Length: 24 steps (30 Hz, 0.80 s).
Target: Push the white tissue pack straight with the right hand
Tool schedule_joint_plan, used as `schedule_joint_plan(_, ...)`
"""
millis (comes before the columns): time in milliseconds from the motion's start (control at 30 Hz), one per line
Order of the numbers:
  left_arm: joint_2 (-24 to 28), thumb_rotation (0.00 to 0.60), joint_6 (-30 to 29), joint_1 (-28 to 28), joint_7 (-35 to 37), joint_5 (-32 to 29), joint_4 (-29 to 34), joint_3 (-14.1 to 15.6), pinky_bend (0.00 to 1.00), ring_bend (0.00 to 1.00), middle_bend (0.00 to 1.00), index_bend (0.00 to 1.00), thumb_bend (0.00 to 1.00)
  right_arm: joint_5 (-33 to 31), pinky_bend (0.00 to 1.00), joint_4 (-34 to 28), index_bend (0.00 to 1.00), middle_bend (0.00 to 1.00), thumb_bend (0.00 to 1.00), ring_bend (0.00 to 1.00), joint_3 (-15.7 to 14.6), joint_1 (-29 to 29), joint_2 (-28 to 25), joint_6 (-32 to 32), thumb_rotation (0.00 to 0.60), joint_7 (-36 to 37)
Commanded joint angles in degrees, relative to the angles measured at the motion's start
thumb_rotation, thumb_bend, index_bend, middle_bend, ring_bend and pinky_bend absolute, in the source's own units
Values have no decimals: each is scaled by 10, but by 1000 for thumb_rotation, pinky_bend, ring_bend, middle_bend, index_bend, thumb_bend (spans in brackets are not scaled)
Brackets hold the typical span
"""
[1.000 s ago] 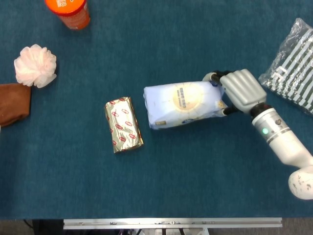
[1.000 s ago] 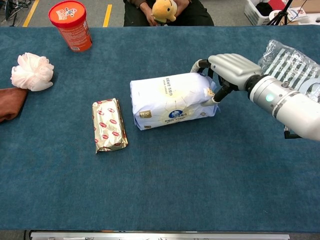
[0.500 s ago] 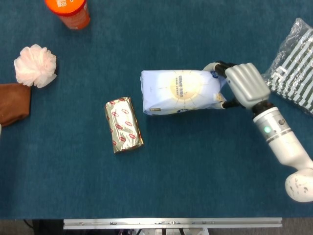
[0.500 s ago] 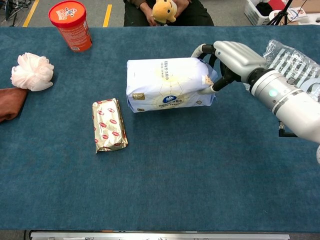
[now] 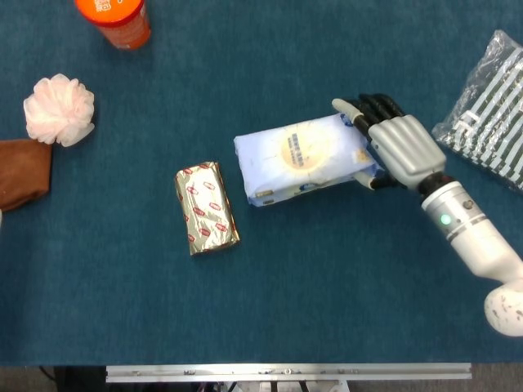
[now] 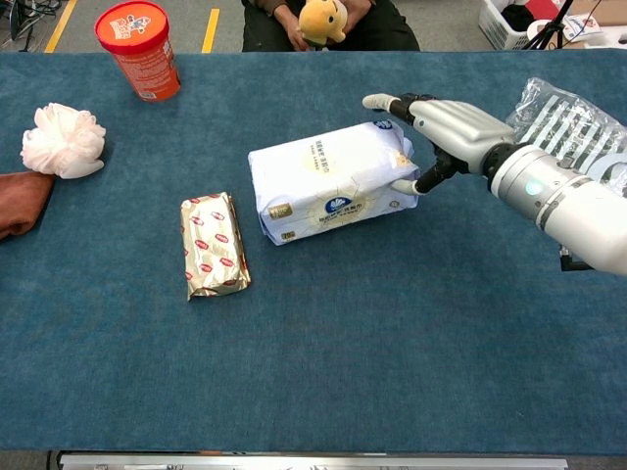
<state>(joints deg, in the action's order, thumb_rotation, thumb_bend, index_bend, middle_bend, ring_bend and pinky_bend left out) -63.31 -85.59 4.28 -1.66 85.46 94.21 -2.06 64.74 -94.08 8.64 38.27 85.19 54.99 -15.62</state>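
The right hand (image 5: 399,149) lies at the right end of the white tissue pack (image 5: 301,158), fingers (image 6: 392,102) stretched out flat and apart over the pack's far right corner, the thumb against its near right end; it presses the pack and grasps nothing. The left hand shows in neither view. The tissue pack rests mid-table, slightly right of centre, a soft white plastic-wrapped block with a pale yellow round print on top and a small blue mark on its near side. It lies askew, its right end farther away than its left. Just left of it, with a narrow gap of cloth between, lies a gold foil packet (image 5: 207,207) with red marks, its long side running near to far. At the far left an orange tub (image 6: 138,49) stands upright with its lid on; what it holds cannot be told. A pink bath pouf (image 5: 58,109) and a brown cloth (image 5: 22,171) sit at the left edge, touching. A clear bag of striped fabric (image 5: 489,113) lies at the right edge, near the hand's wrist. The blue tablecloth (image 5: 310,294) is bare along the near side, and behind the pack toward the far edge.
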Motion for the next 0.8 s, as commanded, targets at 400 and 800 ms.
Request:
schedule_joint_plan(400, -1, 600, 2, 5, 3, 1, -1, -5, 219, 189, 268, 254, 346, 102, 24, -78, 0, 120, 258, 18, -35, -75, -129, 102, 600, 34)
schedule_joint_plan(800, -19, 600, 15, 18, -6, 1, -13, -9, 219, 189, 268, 254, 346, 148, 137, -68, 162, 304, 259, 152, -83, -195, -212, 241, 600, 41)
